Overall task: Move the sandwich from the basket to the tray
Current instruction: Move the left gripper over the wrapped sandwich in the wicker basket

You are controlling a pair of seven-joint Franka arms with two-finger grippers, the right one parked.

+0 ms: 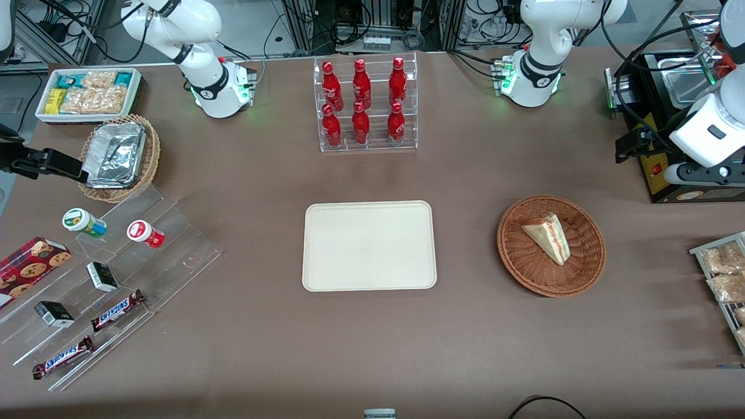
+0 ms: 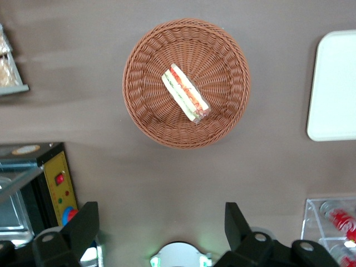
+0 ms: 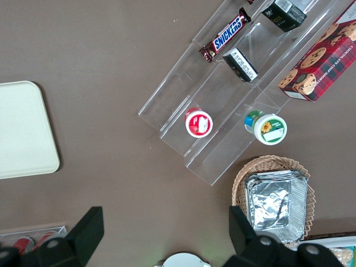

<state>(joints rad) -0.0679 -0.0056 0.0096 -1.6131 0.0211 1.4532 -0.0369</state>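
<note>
The sandwich, a pale wedge with red and green filling, lies in the reddish-brown wicker basket toward the working arm's end of the table. The cream tray lies flat and bare at the table's middle, beside the basket. My left gripper hangs high above the table, farther from the front camera than the basket and apart from it. In the left wrist view the gripper is open and empty, with the sandwich, the basket and a tray edge in sight below.
A black appliance stands by the gripper. A wire rack of snack packets sits at the working arm's end. A clear rack of red bottles stands farther back than the tray. A stepped acrylic display and foil-filled tan basket lie toward the parked arm's end.
</note>
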